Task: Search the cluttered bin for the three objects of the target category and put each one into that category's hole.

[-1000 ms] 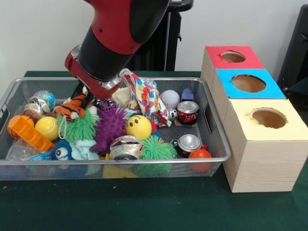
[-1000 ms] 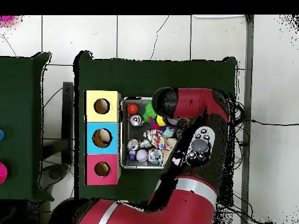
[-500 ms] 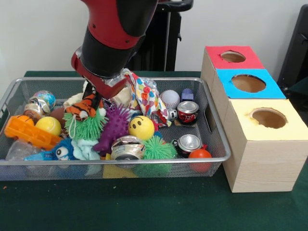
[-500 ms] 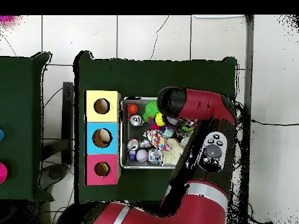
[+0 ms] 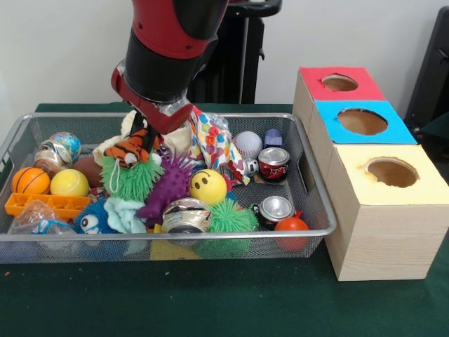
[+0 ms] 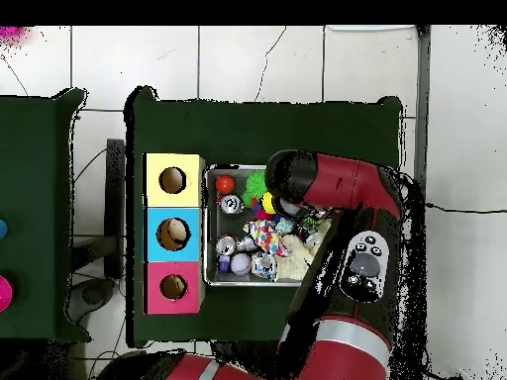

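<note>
The tiger is pinched by the pincer, still in the bin; nothing can be seen dropped into the red hole yet.

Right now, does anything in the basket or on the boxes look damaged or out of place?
Two things stand out. The yellow-topped hole has a ragged, torn paper edge, unlike the clean red hole and blue hole. In the bin, a can looks crushed. The orange tiger hangs just under the end effector.
</note>
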